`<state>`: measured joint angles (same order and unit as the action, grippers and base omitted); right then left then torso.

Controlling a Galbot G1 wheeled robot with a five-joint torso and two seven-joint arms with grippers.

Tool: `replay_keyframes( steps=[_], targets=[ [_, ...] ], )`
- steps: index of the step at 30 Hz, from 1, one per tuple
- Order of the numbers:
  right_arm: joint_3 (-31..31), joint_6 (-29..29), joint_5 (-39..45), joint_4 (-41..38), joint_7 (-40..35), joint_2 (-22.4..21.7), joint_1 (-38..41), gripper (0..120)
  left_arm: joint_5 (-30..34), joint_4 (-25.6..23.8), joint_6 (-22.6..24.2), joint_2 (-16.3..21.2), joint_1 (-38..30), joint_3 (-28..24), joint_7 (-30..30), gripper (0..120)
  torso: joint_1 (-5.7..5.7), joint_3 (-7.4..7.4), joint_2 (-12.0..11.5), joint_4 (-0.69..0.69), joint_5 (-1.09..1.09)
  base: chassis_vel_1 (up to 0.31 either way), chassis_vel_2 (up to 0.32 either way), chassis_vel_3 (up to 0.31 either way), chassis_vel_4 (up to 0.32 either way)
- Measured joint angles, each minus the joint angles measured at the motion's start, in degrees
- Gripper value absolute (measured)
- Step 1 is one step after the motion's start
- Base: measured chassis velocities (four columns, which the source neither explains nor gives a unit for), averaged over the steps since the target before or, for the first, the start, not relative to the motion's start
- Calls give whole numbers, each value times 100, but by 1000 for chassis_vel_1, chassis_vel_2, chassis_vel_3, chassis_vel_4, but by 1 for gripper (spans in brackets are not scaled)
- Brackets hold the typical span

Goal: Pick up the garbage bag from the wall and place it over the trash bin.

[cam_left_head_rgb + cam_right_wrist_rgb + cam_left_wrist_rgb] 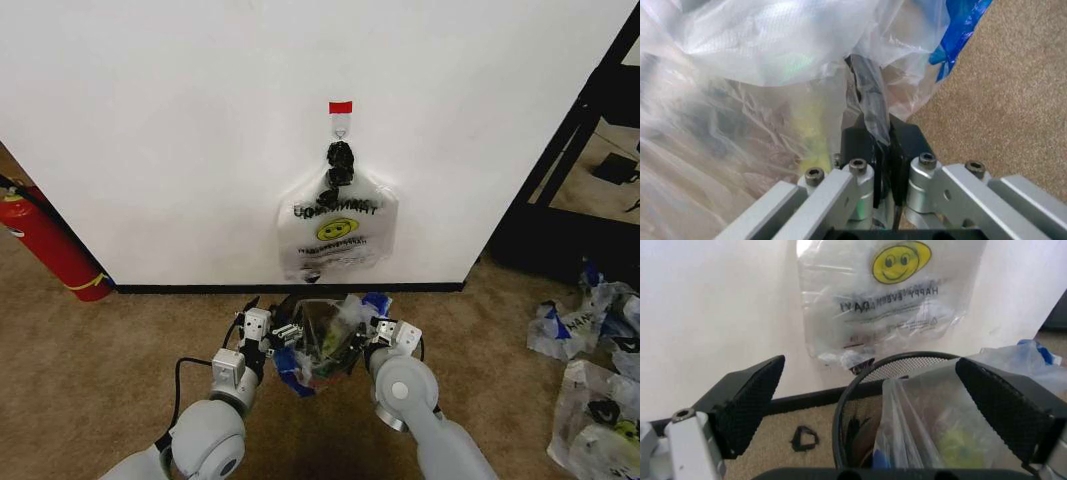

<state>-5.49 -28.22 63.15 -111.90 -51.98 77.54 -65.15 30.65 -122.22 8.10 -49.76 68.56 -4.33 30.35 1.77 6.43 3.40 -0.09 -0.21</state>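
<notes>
The trash bin (312,352), black mesh with a dark rim (847,405), stands on the carpet just in front of the wall (180,130). The see-through garbage bag (338,322) with blue patches lies crumpled over and inside it. My left gripper (283,336) is open at the bin's left side, and in the left wrist view (877,405) its wide-apart fingers straddle the rim and the garbage bag (933,425). At the bin's right side, my right gripper (372,326) is shut on a dark bunched edge of the garbage bag (760,75), as the right wrist view (881,137) shows.
A see-through smiley bag (338,235) hangs from the red-topped hook (341,108) above the bin. A red fire extinguisher (50,245) leans at the far left. Several plastic bags (590,330) lie on the carpet at right, beside a black frame (570,150).
</notes>
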Motion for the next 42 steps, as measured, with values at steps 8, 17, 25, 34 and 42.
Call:
replay_keyframes(
  steps=[8, 17, 25, 34, 42],
  targets=[
    [-81, 124, -574, -351, 870, -316, -306, 1, 396, -358, 51, 363, -517, -45, -448, 100, 0, 0, 0, -1, 0, 0, 0, 0, 0],
    [139, 263, -1212, -411, 1683, -657, -129, 1, 1335, -476, -127, 1304, -1665, -319, -1961, 100, 0, 0, 0, 4, 0, 0, 0, 0, 0],
    [282, 250, -1182, -501, 1845, -835, -96, 1, 1957, -99, 258, 1640, -2802, -1053, -2973, 100, 0, 0, 0, -2, 0, 0, 0, 0, 0],
    [220, 228, -1107, -658, 1823, -923, -197, 1, 1986, 490, 649, 1399, -3693, -2018, -2991, 99, 0, 0, 0, -1, 0, 0, 0, 0, 0],
    [194, 227, -1080, -707, 1796, -983, -262, 1, 1930, 707, 731, 1281, -3731, -2104, -2883, 75, 0, 0, 0, 0, 0, 0, 0, 0, 0]
  ],
)
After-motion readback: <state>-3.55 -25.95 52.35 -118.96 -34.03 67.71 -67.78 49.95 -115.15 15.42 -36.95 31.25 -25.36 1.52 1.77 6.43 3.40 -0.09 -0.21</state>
